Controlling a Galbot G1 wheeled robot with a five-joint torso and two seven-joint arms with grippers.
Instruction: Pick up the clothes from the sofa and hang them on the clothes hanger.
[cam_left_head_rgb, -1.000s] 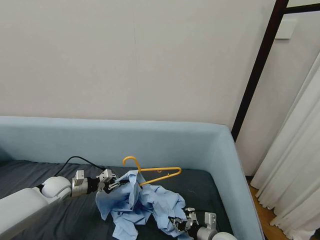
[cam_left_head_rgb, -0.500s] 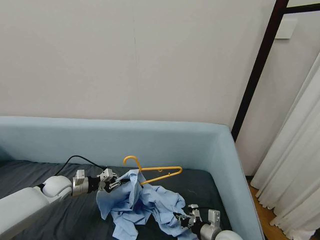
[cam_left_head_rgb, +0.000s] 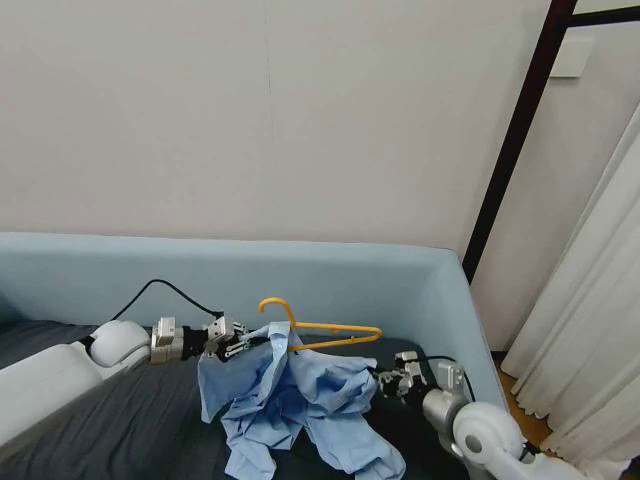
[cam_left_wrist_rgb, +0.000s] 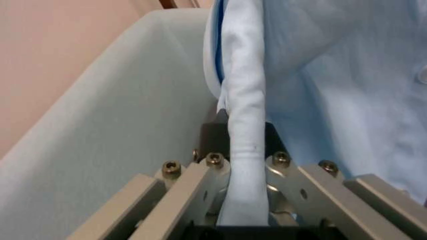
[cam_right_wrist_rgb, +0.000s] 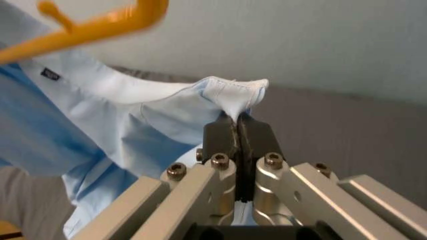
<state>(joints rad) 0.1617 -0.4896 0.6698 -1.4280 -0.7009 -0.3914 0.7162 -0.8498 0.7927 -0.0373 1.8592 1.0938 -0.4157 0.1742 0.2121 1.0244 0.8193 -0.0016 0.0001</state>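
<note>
1. Soft, even light fills the head view; the wall (cam_left_head_rgb: 300, 120) is evenly bright.
2. The sofa seat (cam_left_head_rgb: 170, 440) is dim, with a faint shadow under the shirt (cam_left_head_rgb: 300, 385).
3. In both wrist views the shirt's folds carry soft shading.

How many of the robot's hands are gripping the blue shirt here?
2. The left hand pinches the shirt beside the hanger; the right hand pinches its opposite edge.

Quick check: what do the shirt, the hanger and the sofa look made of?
The shirt looks like thin woven cloth, likely cotton, matte; it creases and folds where the left gripper and the right gripper pinch it. The hanger is probably plastic: smooth, evenly yellow-orange. The sofa looks like matte fabric upholstery, with pale blue walls and a dark grey seat.
</note>
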